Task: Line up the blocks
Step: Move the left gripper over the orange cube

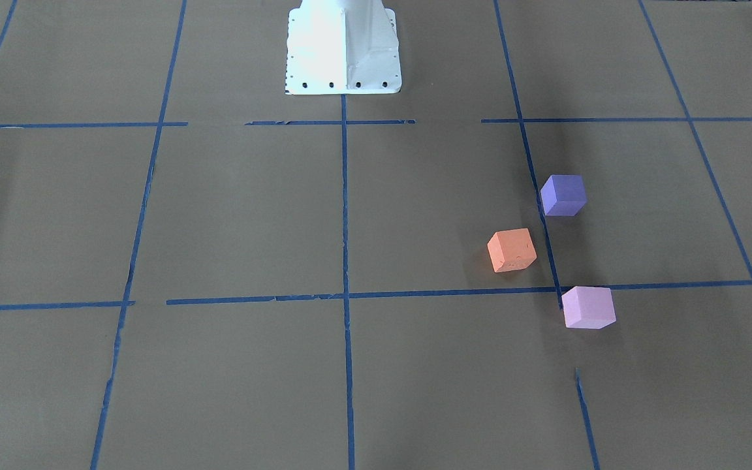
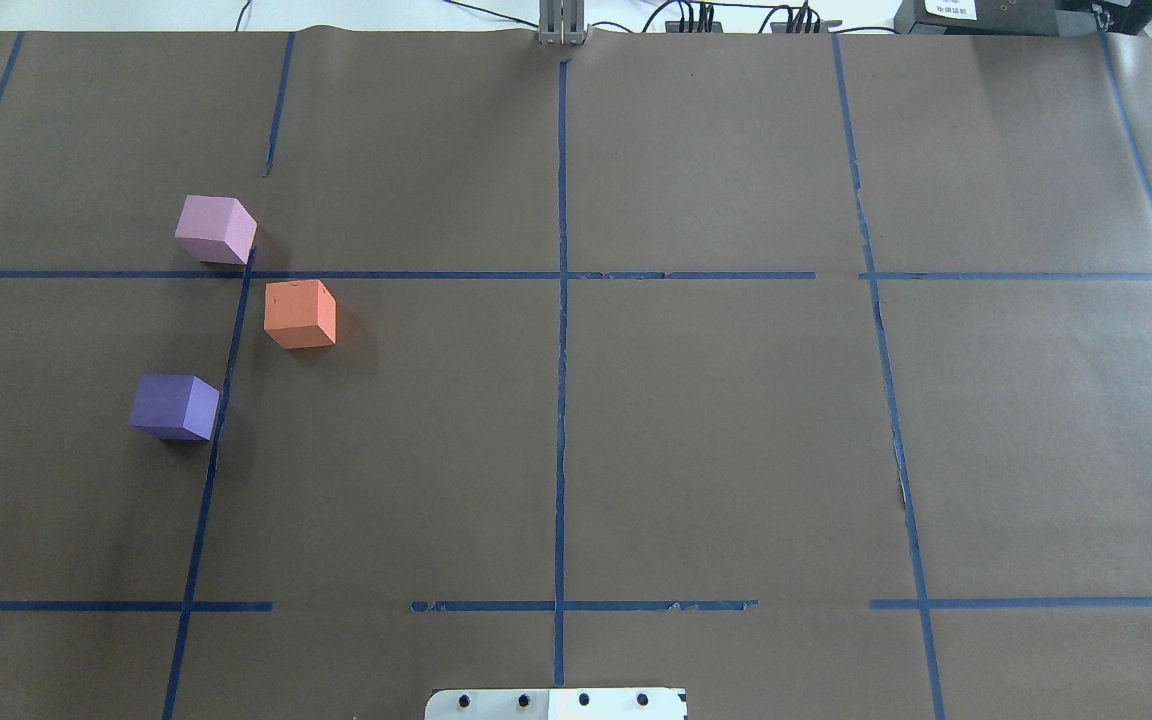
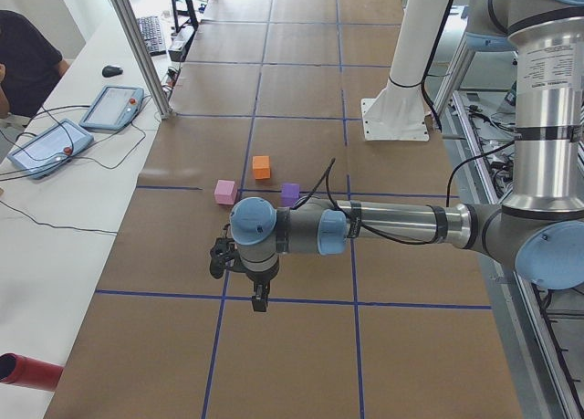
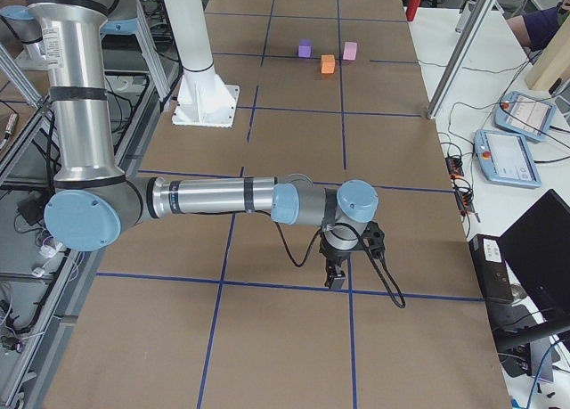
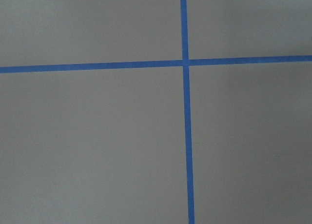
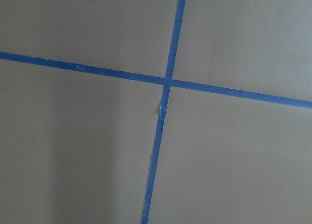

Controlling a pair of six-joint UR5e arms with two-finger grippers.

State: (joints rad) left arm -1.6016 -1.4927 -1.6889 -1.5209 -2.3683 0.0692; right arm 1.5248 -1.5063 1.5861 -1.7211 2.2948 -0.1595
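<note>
Left gripper (image 3: 260, 300) and right gripper (image 4: 336, 280) are hanging low over tape crossings at opposite table ends; I cannot tell whether their fingers are apart. Three blocks are sitting apart on the robot's left: one orange block (image 2: 300, 314), one purple block (image 2: 174, 407), one pink block (image 2: 216, 229). Brown table (image 2: 736, 420) is stretching wide rightward.

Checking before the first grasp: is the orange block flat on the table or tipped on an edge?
Flat: the orange block rests on one full face on the table, top level.
</note>
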